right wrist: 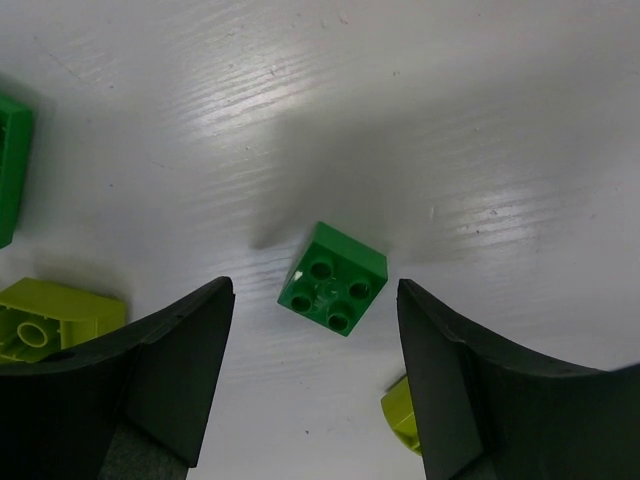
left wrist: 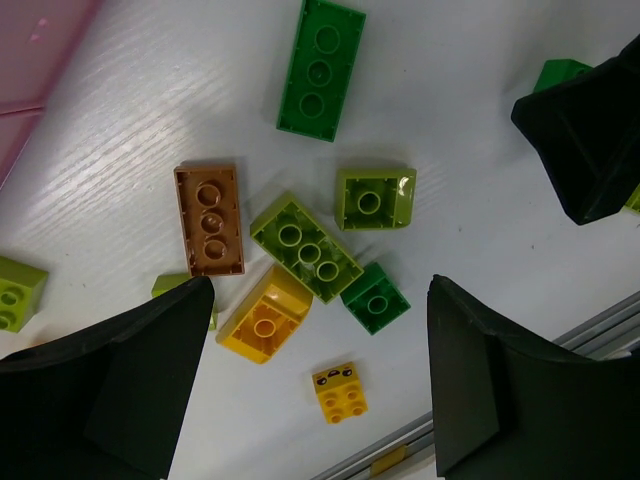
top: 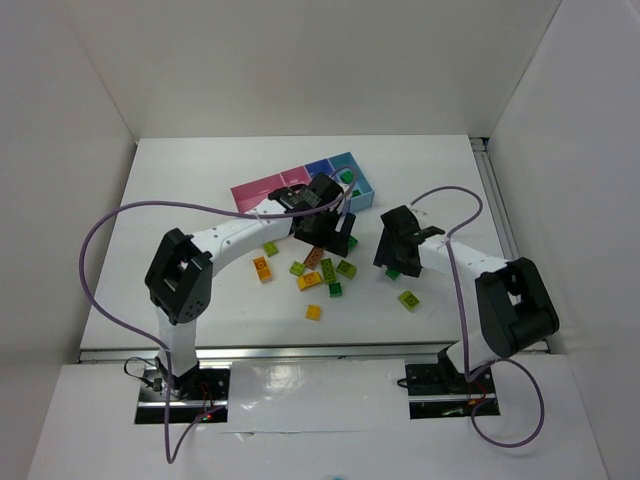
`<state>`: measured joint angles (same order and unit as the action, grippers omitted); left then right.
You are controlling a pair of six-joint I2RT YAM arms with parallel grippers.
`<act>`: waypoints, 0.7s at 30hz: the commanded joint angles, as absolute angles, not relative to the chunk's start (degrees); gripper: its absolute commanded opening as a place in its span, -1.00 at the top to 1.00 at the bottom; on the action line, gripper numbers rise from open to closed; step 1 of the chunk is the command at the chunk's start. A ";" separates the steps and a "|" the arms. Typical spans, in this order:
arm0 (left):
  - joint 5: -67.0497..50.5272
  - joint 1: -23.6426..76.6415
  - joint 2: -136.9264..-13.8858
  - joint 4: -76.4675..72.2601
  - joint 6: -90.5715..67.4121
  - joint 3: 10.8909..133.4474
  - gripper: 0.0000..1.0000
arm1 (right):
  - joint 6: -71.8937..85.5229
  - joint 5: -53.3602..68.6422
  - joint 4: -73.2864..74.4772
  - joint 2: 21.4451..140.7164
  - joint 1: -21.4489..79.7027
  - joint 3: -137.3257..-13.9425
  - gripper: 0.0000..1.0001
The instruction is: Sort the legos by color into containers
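Lego, dark green, between spread right end effector jaws.

A white counter with plain white walls at 9, 12 and 3 o'clock, a metal rail at 6 o'clock

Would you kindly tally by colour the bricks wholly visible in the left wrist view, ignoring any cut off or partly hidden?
Dark green bricks: 2
Lime green bricks: 2
Orange-yellow bricks: 2
Brown brick: 1
Total: 7
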<state>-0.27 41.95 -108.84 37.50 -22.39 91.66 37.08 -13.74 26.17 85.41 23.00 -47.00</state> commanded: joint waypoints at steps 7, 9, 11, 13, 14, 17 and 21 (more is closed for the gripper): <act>-2.72 42.01 -109.34 37.18 -20.57 93.87 -0.77 | 43.42 -14.77 26.98 87.01 23.38 -45.44 -0.40; -3.34 42.62 -109.86 37.18 -20.04 93.87 -0.77 | 44.90 -14.24 26.37 87.71 23.38 -44.83 -0.38; -3.34 42.63 -109.86 37.18 -20.04 93.87 -0.77 | 45.43 -14.24 25.58 88.33 23.38 -44.82 -0.32; -3.34 43.15 -110.39 37.18 -19.51 94.39 -0.77 | 45.44 -14.85 24.96 89.03 23.38 -44.82 -0.26; -3.34 43.15 -110.39 37.18 -19.51 94.39 -0.77 | 45.44 -14.85 24.96 89.03 23.38 -44.82 -0.20; -3.34 43.15 -110.39 37.18 -18.98 94.39 -0.77 | 45.44 -16.08 24.96 89.56 23.38 -45.43 0.07; -3.34 43.15 -110.39 37.18 -18.98 94.39 -0.77 | 44.39 -17.22 24.96 89.56 23.38 -46.58 0.34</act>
